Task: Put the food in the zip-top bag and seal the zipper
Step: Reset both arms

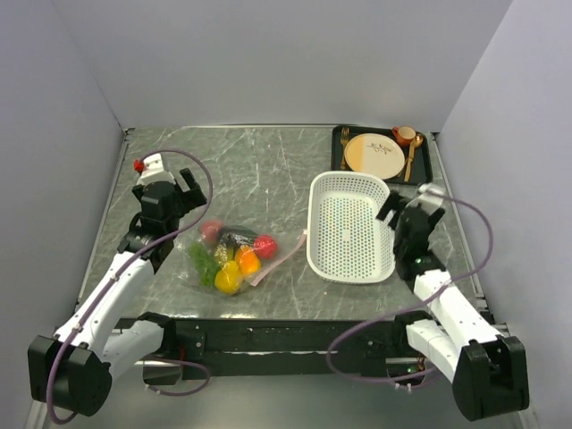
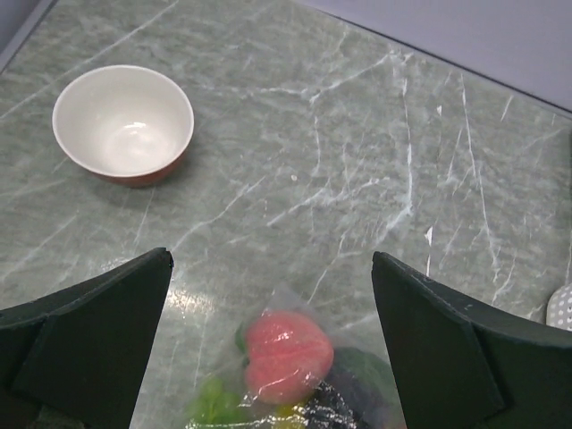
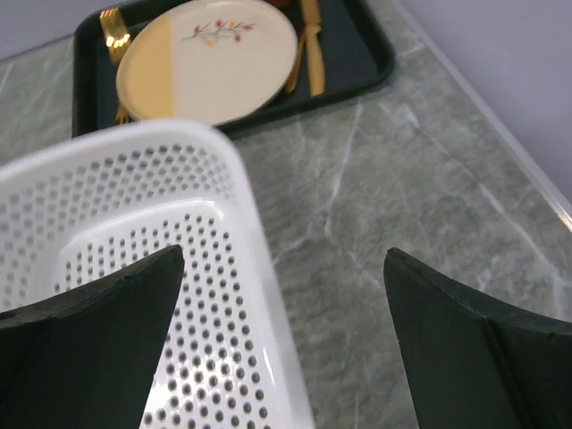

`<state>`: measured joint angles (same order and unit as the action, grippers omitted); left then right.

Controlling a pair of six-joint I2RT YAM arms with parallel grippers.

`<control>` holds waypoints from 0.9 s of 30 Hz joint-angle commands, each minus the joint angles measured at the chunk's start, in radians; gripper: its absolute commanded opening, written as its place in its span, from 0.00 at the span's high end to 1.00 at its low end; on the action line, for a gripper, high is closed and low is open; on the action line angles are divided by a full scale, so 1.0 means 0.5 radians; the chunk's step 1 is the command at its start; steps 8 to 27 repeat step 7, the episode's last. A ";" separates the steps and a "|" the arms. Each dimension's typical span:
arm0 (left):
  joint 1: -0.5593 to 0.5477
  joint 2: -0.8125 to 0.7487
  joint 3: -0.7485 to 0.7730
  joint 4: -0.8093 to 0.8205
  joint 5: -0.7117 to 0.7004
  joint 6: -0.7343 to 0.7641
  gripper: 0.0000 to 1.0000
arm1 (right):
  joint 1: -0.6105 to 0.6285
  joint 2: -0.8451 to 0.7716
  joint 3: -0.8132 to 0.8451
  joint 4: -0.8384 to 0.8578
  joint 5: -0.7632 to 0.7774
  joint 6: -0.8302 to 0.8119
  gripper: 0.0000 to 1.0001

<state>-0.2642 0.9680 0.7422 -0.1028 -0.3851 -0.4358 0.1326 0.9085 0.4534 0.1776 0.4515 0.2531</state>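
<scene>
Left of the perforated white basket, the crinkly clear zip-top bag held rounded food; left hand and right hand gaped empty.

Top external: high behind the arm bases, angled down over the whole marble surface. Left wrist: close above it, facing 12 o'clock between its fingers; pink peach shared with overhead. Right wrist: low over the white basket, facing 12 o'clock toward the black tray; both shared with overhead.
</scene>
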 commanded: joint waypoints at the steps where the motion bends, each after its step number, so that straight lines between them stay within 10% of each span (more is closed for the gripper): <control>1: 0.007 0.006 -0.009 0.230 -0.064 0.092 0.01 | 0.210 -0.065 -0.256 0.752 0.287 -0.359 0.00; 27: 0.007 0.061 -0.027 0.255 -0.045 0.086 0.00 | 0.210 0.048 -0.186 0.712 0.425 -0.249 0.00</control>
